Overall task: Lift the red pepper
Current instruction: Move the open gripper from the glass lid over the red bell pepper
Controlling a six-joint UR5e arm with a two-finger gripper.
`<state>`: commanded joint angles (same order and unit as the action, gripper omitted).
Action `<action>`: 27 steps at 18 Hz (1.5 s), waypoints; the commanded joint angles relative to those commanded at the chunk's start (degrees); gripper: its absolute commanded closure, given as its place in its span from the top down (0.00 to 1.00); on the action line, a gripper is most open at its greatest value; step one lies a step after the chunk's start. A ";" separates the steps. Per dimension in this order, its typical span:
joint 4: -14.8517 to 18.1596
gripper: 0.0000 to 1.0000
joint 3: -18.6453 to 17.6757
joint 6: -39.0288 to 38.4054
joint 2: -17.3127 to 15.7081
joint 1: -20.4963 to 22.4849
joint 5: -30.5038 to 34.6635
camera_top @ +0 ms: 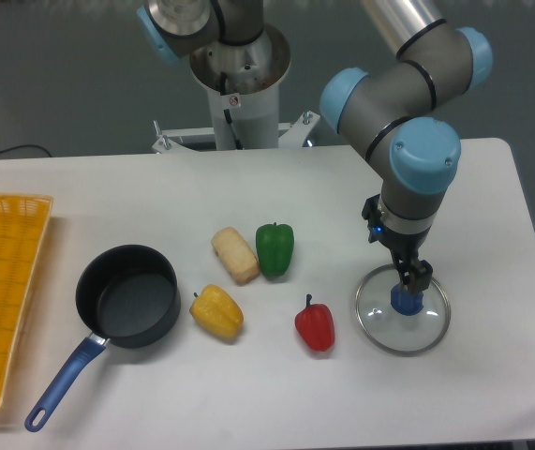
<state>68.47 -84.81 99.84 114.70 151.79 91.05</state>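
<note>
The white table (pixel 108 192) fills most of the view, a smooth matte top with rounded corners, and behind it the room is just a dim grey floor or wall, with a dark cable trailing in from the far left edge. The arm's base (pixel 239 70) is bolted at the table's back edge, and the grey arm with its pale blue joint caps swings out over the right half. Taking the dark saucepan (pixel 128 295) with the blue handle as the marker: the yellow bell pepper (pixel 217 312) lies just beside its right rim, a pale bread roll (pixel 235 254) sits a little farther right and back, and the green bell pepper (pixel 274 248) stands touching or nearly touching that roll. The red pepper (pixel 315 325) rests on the bare table well to the right of the pan, stem up, apart from the other vegetables. Farther right still is a glass lid (pixel 403 309) with a metal rim and a blue knob; the gripper (pixel 410 289) points straight down at that knob, fingers close together right at it, though I cannot tell whether they actually pinch it. A yellow basket (pixel 5 281) sits left of the pan at the table's edge.
</note>
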 joint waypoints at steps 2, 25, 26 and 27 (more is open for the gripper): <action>0.00 1.00 0.00 0.00 0.00 0.00 -0.09; -9.40 1.00 -5.10 -68.70 0.53 -5.19 -3.25; -9.67 1.00 -5.10 -70.99 0.88 -5.19 -3.25; -10.28 1.00 -5.10 -72.41 1.40 -5.19 -3.16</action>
<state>58.19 -89.91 27.44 116.10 146.60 87.89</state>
